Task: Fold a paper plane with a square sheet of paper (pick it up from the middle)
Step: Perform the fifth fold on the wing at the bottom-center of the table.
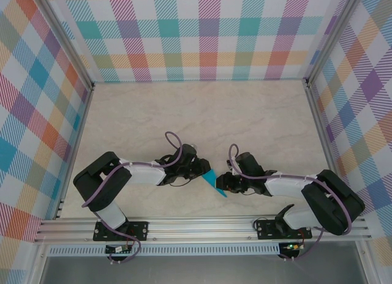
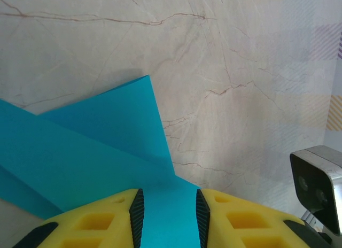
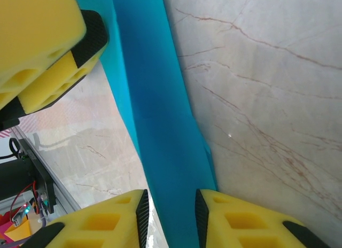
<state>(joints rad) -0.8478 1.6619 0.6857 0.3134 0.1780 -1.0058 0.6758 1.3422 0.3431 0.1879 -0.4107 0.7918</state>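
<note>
At the near middle of the pale marbled bench (image 1: 202,112), the left arm (image 1: 107,183) and the right arm (image 1: 324,201) are reaching inward toward each other, their tips almost meeting. The left pincer (image 1: 201,171) and the right pincer (image 1: 225,183) are each standing narrowly parted, with teal paper running through the gap. Whether the pads (image 2: 137,216) are actually pinching it cannot be told. The square sheet of paper (image 1: 214,186) is sitting between the two pincers, showing overlapping layers and a slim, pointed outline. Judging by this, the folding is looking well advanced, with the final creases and the release probably remaining.
</note>
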